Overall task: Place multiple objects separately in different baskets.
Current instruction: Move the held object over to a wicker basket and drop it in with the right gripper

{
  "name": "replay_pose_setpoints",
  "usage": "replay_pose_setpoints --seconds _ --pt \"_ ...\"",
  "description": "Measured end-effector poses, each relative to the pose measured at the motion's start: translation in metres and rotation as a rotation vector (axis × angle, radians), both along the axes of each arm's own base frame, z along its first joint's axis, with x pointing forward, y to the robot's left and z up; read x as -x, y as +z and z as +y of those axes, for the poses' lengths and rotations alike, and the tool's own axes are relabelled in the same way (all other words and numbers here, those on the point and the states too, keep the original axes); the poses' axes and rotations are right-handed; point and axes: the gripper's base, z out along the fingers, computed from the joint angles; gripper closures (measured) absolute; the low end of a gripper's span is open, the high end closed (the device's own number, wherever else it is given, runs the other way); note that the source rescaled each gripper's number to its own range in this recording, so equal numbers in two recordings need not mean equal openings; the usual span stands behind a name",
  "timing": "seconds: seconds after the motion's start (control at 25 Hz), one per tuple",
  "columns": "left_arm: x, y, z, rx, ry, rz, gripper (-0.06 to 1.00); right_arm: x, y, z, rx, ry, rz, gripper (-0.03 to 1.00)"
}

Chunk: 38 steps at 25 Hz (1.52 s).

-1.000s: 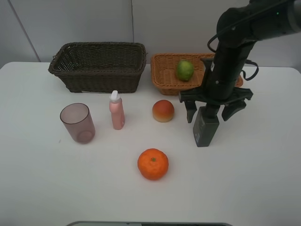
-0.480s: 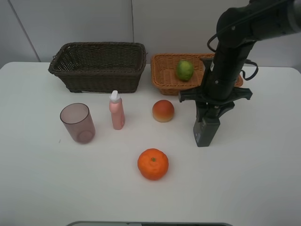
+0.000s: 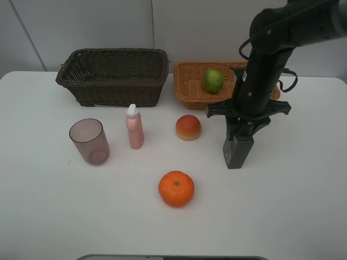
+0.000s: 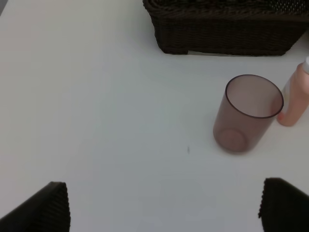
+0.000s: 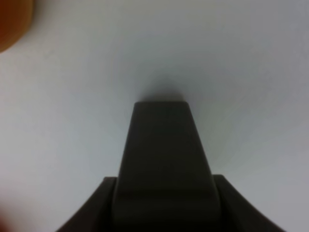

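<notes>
My right gripper is shut on the top of the dark green pump bottle, which stands upright on the table; the right wrist view shows the bottle from above. A green lime lies in the orange-tan basket. The dark brown basket holds nothing that I can see. The mauve cup, pink bottle, peach-like fruit and tangerine sit on the table. My left gripper hangs open, short of the cup.
White table with a wall close behind the baskets. An orange blur shows at one corner of the right wrist view. The pink bottle and the dark basket appear in the left wrist view.
The right gripper's fingers, spread wide on both sides of the pump bottle a second ago, have closed onto it. Nothing else has moved.
</notes>
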Motion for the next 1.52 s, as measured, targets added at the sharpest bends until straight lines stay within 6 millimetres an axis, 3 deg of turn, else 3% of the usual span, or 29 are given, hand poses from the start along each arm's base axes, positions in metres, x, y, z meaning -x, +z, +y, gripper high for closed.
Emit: replay_pose_setpoints --seconds 0.12,0.16,0.32,0.44,0.52,0.72,0.96,1.2,1.52 --pt "0.0 0.0 0.0 0.0 0.0 0.0 -0.05 -0.001 0.013 0.001 -0.002 0.018 -0.01 0.94" --pt "0.0 0.0 0.0 0.0 0.0 0.0 -0.05 -0.002 0.033 0.004 -0.01 0.038 -0.045 0.94" --pt "0.0 0.0 0.0 0.0 0.0 0.0 -0.05 -0.005 0.076 0.024 -0.025 0.126 -0.124 0.94" --pt "0.0 0.0 0.0 0.0 0.0 0.0 -0.05 -0.006 0.092 0.04 -0.041 0.176 -0.161 0.94" --pt "0.0 0.0 0.0 0.0 0.0 0.0 -0.05 -0.01 0.118 0.067 -0.083 0.238 -0.247 0.94" --pt "0.0 0.0 0.0 0.0 0.0 0.0 -0.05 -0.023 0.14 0.108 -0.14 0.308 -0.365 0.94" --pt "0.0 0.0 0.0 0.0 0.0 0.0 -0.05 -0.048 0.144 0.138 -0.221 0.329 -0.497 0.94" --pt "0.0 0.0 0.0 0.0 0.0 0.0 -0.05 -0.071 0.132 0.159 -0.318 0.352 -0.662 0.94" --pt "0.0 0.0 0.0 0.0 0.0 0.0 -0.05 -0.101 0.095 0.175 -0.356 0.386 -0.796 0.94"
